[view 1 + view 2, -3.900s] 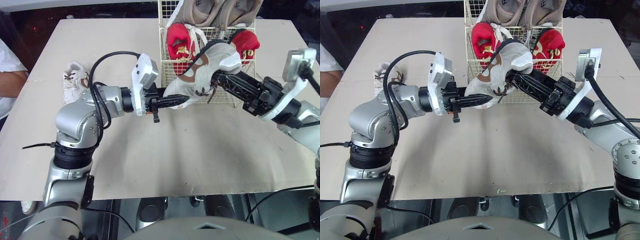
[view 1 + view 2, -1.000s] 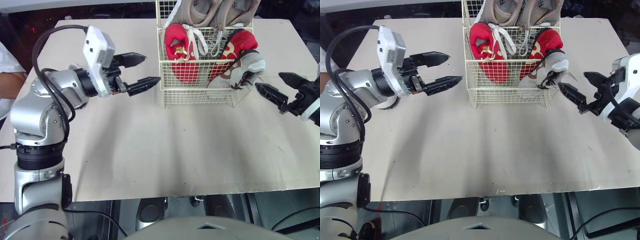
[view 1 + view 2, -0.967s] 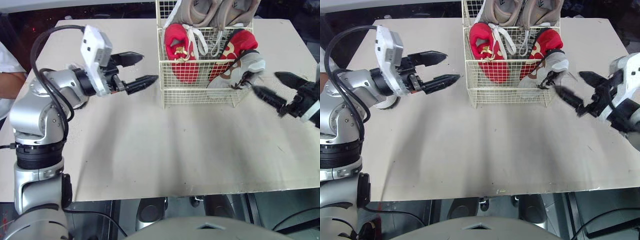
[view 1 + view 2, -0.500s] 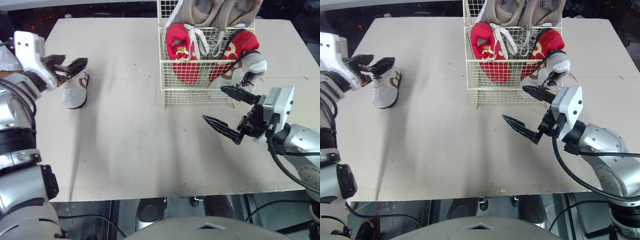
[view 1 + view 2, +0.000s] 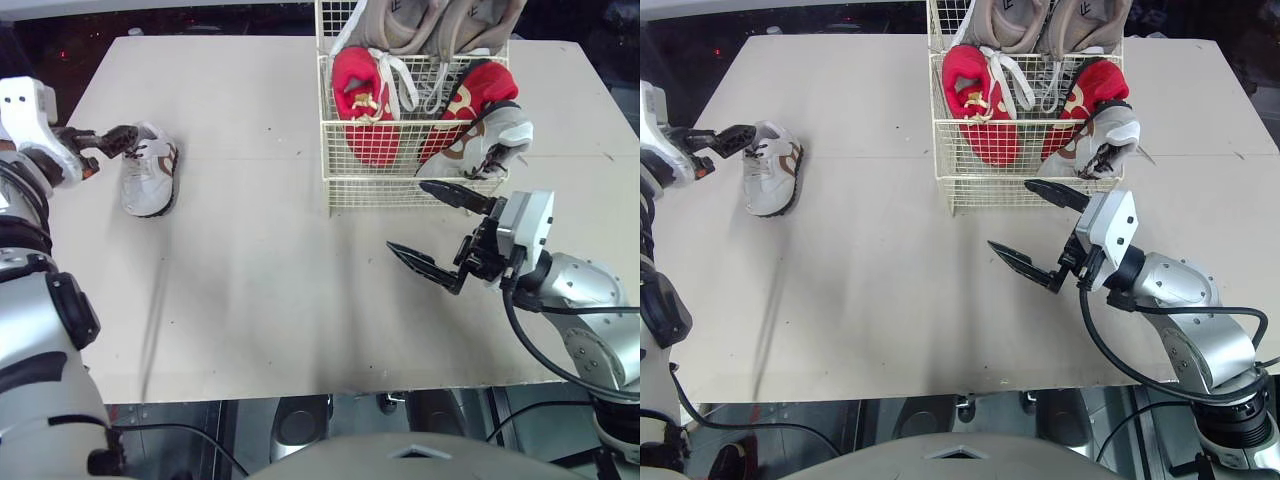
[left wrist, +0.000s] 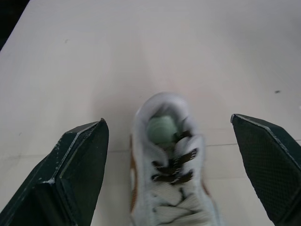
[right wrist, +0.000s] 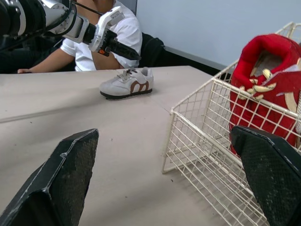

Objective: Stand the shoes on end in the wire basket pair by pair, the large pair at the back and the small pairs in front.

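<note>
Now both grippers are empty: the left gripper (image 5: 118,138), fingers spread wide, has drawn back toward the left edge of the table (image 5: 280,290), just beside the one white-and-brown shoe (image 5: 150,180) lying there — while the right gripper (image 5: 408,216), equally wide open, has edged leftward before the wire basket (image 5: 400,195). Inside are five shoes: two grey shoes (image 5: 400,25) at the back, two red shoes (image 5: 360,100) in front, and one white-and-brown mate (image 5: 490,140) at the front right corner.

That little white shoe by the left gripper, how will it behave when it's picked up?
The white shoe looks small, so probably light. Its laced upper seems soft and may squash where the left gripper pinches it. It sits flat on its sole, so it likely won't roll, though a push might slide it across the table.
</note>
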Motion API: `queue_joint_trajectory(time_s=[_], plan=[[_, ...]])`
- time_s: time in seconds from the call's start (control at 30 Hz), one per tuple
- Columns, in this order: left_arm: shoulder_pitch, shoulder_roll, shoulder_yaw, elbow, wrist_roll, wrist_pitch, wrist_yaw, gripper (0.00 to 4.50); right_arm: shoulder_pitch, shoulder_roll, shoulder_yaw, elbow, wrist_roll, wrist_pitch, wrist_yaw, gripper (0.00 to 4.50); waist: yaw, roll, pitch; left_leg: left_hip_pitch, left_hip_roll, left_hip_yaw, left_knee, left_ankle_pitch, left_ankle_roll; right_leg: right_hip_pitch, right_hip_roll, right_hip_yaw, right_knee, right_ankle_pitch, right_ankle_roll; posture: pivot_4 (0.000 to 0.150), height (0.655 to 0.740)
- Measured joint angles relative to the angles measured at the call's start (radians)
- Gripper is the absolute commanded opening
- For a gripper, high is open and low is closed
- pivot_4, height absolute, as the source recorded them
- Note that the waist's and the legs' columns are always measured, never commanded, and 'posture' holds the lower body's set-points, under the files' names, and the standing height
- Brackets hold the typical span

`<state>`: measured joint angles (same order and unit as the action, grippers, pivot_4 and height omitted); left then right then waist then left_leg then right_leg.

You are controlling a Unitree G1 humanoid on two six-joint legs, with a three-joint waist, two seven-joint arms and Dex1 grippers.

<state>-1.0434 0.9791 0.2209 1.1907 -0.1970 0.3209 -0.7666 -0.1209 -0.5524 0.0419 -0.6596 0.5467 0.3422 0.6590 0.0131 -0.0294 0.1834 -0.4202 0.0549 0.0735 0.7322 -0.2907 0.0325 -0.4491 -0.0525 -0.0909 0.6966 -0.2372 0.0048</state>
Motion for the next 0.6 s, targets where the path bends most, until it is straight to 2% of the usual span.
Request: queue_joint_trajectory(time_s=[0.13, 0.3, 0.33, 0.37, 0.6], plan=[[-0.029, 0.000, -0.017, 0.102, 0.059, -0.001, 0.056, 4.50, -0.013, 0.014, 0.012, 0.011, -0.020, -0.004, 0.009, 4.44, -0.001, -0.001, 0.000, 0.000, 0.000, 0.000, 0.000, 0.000, 0.000, 0.000, 0.000, 0.000, 0.000, 0.000, 0.000, 0.150, 0.6860], [-0.035, -0.005, -0.016, 0.132, 0.090, 0.000, 0.111, 4.50, -0.014, 0.024, 0.022, 0.013, -0.035, -0.008, 0.010, 4.44, 0.001, -0.001, 0.000, -0.001, 0.000, -0.001, 0.002, 0.000, 0.000, 0.000, -0.001, -0.001, 0.001, 0.000, 0.000, 0.150, 0.6860], [-0.035, -0.011, -0.021, 0.137, 0.104, -0.001, 0.117, 3.96, -0.014, 0.028, 0.022, 0.014, -0.040, -0.011, 0.009, 4.50, 0.001, -0.001, 0.000, -0.001, 0.000, -0.001, 0.002, 0.000, 0.000, 0.000, -0.001, -0.001, 0.001, 0.000, 0.000, 0.150, 0.6860], [-0.034, -0.016, -0.026, 0.139, 0.112, -0.001, 0.117, 3.79, -0.014, 0.029, 0.022, 0.015, -0.042, -0.014, 0.009, 4.50, 0.001, -0.001, 0.000, -0.002, 0.000, -0.001, 0.003, 0.000, 0.000, 0.000, -0.001, -0.002, 0.001, 0.000, 0.000, 0.150, 0.6860], [-0.035, -0.045, -0.034, 0.140, 0.148, -0.004, 0.105, 0.21, -0.014, 0.045, 0.022, 0.033, -0.063, -0.028, 0.008, 4.50, -0.004, -0.002, 0.000, -0.001, 0.001, -0.001, 0.004, 0.000, 0.000, 0.000, -0.001, -0.002, 0.003, 0.001, -0.002, 0.150, 0.6860]])
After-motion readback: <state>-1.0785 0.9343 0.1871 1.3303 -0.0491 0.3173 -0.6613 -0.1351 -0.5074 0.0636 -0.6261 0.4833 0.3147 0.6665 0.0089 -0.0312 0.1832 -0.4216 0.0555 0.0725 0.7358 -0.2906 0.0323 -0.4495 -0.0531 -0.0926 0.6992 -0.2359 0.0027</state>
